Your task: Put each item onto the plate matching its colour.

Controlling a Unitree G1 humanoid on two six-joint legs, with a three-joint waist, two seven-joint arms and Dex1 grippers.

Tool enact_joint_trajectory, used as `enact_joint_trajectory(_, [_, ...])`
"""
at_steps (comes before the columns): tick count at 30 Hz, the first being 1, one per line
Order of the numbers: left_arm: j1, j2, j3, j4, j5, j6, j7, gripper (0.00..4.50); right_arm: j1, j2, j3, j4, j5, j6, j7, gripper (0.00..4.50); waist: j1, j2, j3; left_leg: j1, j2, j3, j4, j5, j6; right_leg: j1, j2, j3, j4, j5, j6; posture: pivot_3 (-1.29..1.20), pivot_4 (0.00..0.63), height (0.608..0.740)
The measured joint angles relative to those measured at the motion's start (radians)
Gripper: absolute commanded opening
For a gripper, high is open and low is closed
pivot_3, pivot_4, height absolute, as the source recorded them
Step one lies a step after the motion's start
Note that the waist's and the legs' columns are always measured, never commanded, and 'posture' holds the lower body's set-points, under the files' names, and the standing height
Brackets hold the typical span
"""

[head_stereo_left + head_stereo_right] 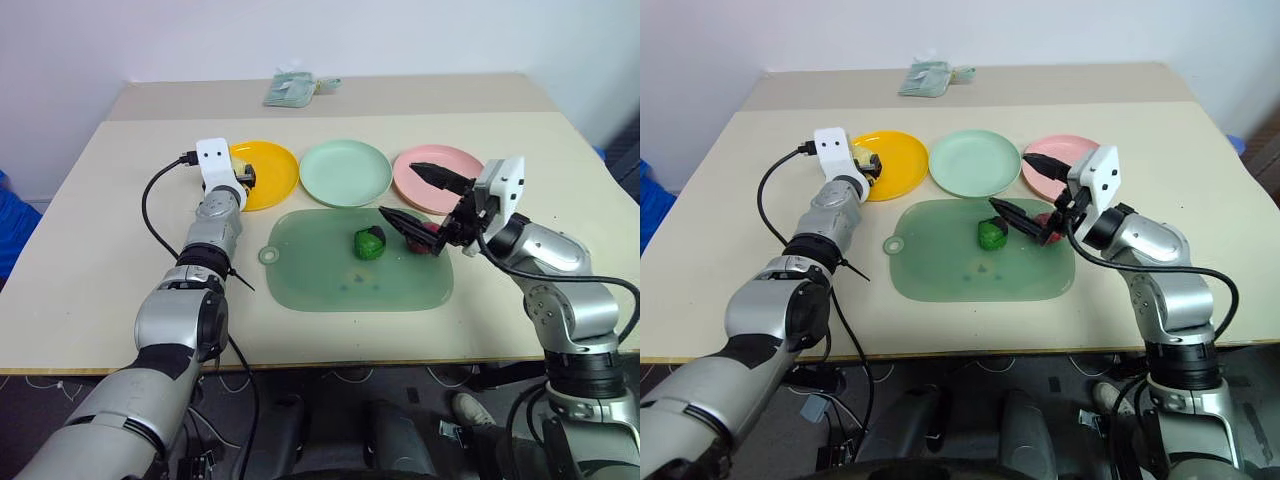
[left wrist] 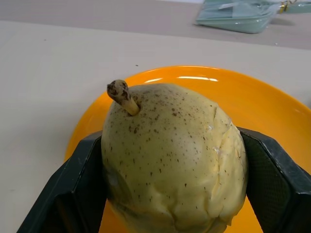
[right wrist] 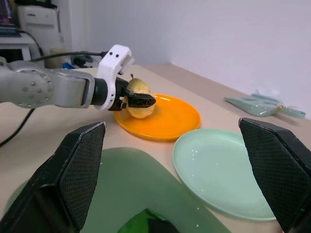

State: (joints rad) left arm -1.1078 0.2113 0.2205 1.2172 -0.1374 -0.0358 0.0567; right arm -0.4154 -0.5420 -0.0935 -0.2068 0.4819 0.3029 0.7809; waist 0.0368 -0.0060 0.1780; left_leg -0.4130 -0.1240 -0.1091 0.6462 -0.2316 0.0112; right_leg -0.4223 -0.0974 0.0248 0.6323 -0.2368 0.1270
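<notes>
With the pale yellow speckled toy pear over the round yellow-orange plastic plate, left gripper is opening to release it. Right gripper is spread; green ball and dark red lump remain on the translucent green mat.

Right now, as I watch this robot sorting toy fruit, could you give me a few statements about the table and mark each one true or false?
1. The left gripper has the yellow pear between its fingers, over the yellow plate. True.
2. The green ball lies on the mint green plate. False: it lies on the translucent green mat.
3. The right gripper is open and holds nothing. True.
4. The pink plate carries the dark red fruit. False: that fruit is on the mat, beside the green ball.
5. A folded greenish cloth lies at the table's far side. True.
</notes>
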Motion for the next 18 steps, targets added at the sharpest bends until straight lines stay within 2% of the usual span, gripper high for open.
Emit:
enact_joint_trajectory(7, [-0.001,-0.022,0.012,-0.037,-0.017,0.003,-0.016,4.47,-0.009,0.017,0.014,0.02,-0.035,-0.028,-0.002,4.5,-0.002,0.0,0.0,-0.001,0.0,0.0,0.0,0.0,0.0,-0.001,0.0,0.0,0.0,0.0,0.0,0.0,0.15,0.74])
enact_joint_trajectory(9, [0.056,-0.025,0.011,-0.18,-0.028,0.015,-0.029,4.47,-0.011,0.022,0.023,0.02,-0.041,-0.027,-0.009,4.5,-0.007,0.0,0.0,-0.001,0.0,0.0,0.0,0.0,0.0,-0.002,0.0,0.0,0.001,0.0,0.0,0.0,0.15,0.74])
enact_joint_trajectory(14, [0.391,-0.004,-0.045,-0.797,-0.072,0.202,-0.138,4.47,-0.015,0.027,0.043,0.01,-0.051,-0.011,-0.034,4.5,-0.042,0.001,0.0,-0.003,0.001,0.0,-0.001,0.0,0.0,-0.005,0.0,0.002,0.002,0.0,0.0,0.0,0.15,0.74])
enact_joint_trajectory(18, [0.643,0.106,-0.077,-1.234,-0.222,0.424,-0.329,4.47,-0.016,0.028,0.052,-0.004,-0.049,0.022,-0.048,4.5,-0.053,0.001,-0.001,-0.003,0.001,0.0,-0.001,0.0,0.0,-0.006,0.0,0.002,0.002,0.0,-0.001,0.0,0.15,0.74])
